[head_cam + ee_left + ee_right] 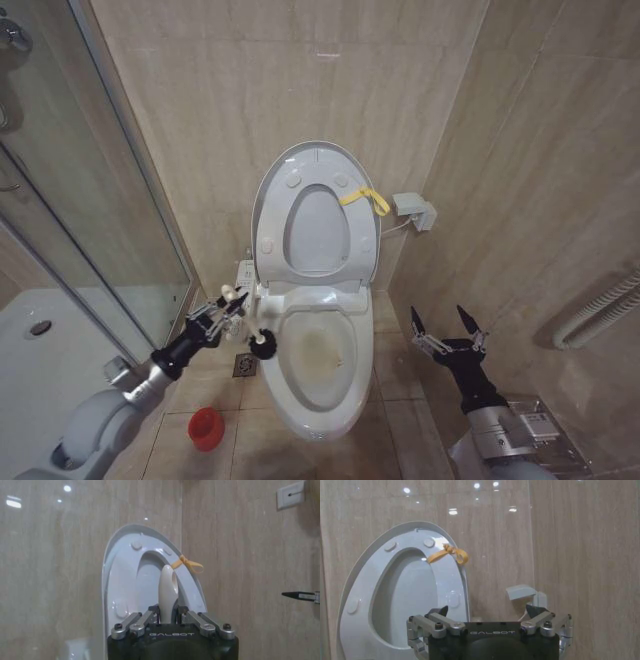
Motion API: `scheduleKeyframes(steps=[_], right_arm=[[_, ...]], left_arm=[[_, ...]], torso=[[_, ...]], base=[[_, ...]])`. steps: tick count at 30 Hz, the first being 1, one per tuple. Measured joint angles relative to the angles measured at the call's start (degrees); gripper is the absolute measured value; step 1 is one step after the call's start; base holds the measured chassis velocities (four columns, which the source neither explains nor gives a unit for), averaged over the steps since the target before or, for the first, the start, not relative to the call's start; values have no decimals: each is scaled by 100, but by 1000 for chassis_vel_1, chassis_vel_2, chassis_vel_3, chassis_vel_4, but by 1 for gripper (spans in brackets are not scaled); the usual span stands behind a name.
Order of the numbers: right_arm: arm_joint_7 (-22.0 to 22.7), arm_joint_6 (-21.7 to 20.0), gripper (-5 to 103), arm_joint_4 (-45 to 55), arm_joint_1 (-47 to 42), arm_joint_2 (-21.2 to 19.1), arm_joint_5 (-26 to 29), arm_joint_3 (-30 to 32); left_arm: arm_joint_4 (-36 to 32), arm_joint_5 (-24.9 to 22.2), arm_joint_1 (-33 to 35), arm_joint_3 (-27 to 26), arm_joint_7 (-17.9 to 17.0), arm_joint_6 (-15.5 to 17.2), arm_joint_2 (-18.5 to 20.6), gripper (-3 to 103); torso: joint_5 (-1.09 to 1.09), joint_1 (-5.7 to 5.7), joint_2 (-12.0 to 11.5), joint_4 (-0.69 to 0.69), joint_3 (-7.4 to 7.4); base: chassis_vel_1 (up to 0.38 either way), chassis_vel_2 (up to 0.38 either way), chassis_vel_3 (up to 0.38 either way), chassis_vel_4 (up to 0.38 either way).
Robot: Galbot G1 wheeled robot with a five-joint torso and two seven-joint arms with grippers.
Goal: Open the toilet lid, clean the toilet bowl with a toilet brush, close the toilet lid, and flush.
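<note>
- Left end effector [228,303] is clenching the toilet brush [250,330] by its handle, the stick slanting down to the head at the rim.
- Just rightward, the toilet bowl [318,360] is lying open.
- Right end effector [446,326] is idling released, beyond the bowl.
- Farthest, the toilet lid [318,165] is standing raised.

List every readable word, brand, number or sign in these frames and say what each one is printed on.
"GALBOT" on the black body of the left gripper, which is shut on the toilet brush handle.
"GALBOT" on the black body of the right gripper, which is open.
No text can be read on the toilet lid, the yellow strap or the red holder.
</note>
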Motion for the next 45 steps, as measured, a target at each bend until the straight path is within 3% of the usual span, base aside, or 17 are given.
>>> scheduleKeyframes(steps=[7,12,16,25,34,39,42,45], right_arm=[[2,0,100,0,0,0,0,0],[1,0,100,0,0,0,0,0],[0,0,100,0,0,-1,0,0],[-1,0,100,0,0,0,0,0],[0,0,100,0,0,0,0,0],[0,0,100,0,0,0,0,0],[0,0,100,0,0,0,0,0],[0,0,100,0,0,0,-1,0]], left_arm=[[405,-48,-614,627,-96,-64,-134,22],[1113,-30,-1402,1240,-210,-135,-283,22],[2260,104,-2175,2088,-334,-408,-715,22],[3659,403,-2968,2936,-427,-596,-1706,22],[4311,658,-3269,3360,-338,-664,-2181,22],[4601,869,-3263,3359,-279,-803,-2262,22],[4953,1231,-3249,3301,-169,-1020,-2309,22],[4900,1233,-3229,3303,-197,-1049,-2326,22]], torso=[[1,-1,0,1,0],[2,-1,0,-1,-1],[0,0,0,-1,0],[1,0,0,-2,0],[2,0,0,-1,-1],[2,-1,1,0,-2],[2,-1,1,2,-2],[2,-1,1,1,-1]], base=[[0,0,0,0],[0,0,0,0],[0,0,0,0],[0,0,0,0],[0,0,0,0],[0,0,0,0],[0,0,0,0],[0,0,0,0]])
